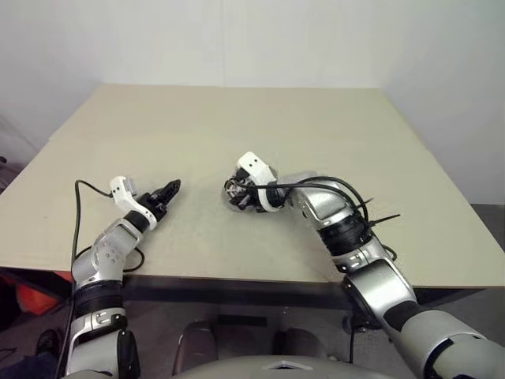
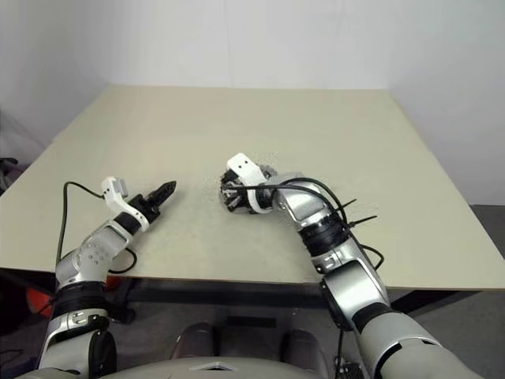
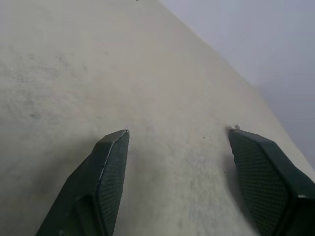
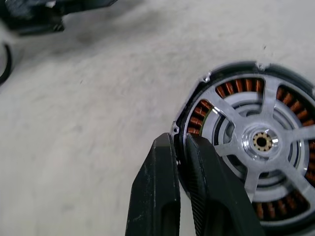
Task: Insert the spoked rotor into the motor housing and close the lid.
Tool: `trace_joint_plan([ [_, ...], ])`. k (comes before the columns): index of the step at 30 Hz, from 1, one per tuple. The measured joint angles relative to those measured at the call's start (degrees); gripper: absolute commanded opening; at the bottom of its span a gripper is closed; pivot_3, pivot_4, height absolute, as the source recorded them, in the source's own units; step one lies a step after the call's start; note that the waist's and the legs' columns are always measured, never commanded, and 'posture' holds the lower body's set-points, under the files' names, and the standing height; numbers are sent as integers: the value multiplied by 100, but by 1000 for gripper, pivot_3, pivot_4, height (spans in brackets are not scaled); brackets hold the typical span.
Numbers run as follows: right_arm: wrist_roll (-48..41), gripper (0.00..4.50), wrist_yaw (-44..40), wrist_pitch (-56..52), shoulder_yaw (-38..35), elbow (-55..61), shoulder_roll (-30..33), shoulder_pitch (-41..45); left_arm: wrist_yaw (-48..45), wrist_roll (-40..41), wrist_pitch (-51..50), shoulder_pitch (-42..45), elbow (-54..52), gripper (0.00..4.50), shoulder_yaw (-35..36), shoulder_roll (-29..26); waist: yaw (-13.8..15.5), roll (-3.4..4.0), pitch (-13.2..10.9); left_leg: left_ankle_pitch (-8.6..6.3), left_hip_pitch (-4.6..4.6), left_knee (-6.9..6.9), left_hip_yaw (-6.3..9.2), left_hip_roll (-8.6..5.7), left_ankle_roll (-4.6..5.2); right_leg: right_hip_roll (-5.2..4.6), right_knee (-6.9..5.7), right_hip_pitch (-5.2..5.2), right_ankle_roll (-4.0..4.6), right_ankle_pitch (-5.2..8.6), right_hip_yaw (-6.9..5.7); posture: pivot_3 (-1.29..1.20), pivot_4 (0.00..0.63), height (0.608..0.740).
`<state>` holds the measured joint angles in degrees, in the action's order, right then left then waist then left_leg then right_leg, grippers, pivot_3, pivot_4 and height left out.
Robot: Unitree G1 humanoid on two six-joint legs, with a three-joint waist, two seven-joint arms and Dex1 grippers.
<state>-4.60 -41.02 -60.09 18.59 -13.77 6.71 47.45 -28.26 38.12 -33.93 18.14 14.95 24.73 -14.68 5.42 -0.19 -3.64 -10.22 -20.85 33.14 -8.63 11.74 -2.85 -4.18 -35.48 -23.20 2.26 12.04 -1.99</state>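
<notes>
rotor point(image 4: 263, 142) sitting in housing point(image 4: 197, 114) mid-table, copper showing through spokes | right gripper point(image 4: 179, 147) pinching the rim, fingers together | left gripper point(image 3: 179, 140) gaping, empty | rigid, slick metal, likely weighty; rim edge looking safest, windings fragile

A: What's my count here? I've got one worktop point(image 1: 237, 126) and two hands on it, a left hand point(image 1: 169, 190) and a right hand point(image 4: 179, 147).

B: And parts?

A: I count one spoked rotor point(image 4: 268, 142) and one motor housing point(image 4: 197, 115) showing copper windings. Some black cables point(image 1: 79, 213) too.
</notes>
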Motion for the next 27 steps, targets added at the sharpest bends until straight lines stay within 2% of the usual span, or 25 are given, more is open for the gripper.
trace_joint_plan([
  [8, -70, 11, 620, 470, -457, -1269, -456, 473, 104, 95, -33, -35, -186, 3383, -29, 41, -6, 1, -2, 2, 75, -11, 0, 0, -5, 0, -4, 54, -42, 25, 13, 0, 0, 740],
  [17, -355, 11, 1419, 466, -1366, -2289, -791, 1036, 132, 104, -46, -78, -233, 3383, -57, 71, 5, 1, -7, 11, 74, -15, 5, -1, -20, 0, -2, 51, -45, 26, 18, 0, 0, 740],
  [25, -951, 11, 2436, 265, -2719, -3084, -1113, 1661, 142, 106, -55, -107, -253, 3383, -136, 108, -10, 0, -6, 11, 70, -37, -2, -2, -19, 2, -8, 32, -40, 23, 19, 0, 0, 740],
  [27, -1091, 11, 2715, 183, -3022, -3206, -1161, 1803, 147, 106, -55, -122, -254, 3383, -141, 108, -10, 0, -6, 14, 63, -46, -3, -2, -25, 7, -8, 23, -8, 8, 19, 0, 0, 740],
])
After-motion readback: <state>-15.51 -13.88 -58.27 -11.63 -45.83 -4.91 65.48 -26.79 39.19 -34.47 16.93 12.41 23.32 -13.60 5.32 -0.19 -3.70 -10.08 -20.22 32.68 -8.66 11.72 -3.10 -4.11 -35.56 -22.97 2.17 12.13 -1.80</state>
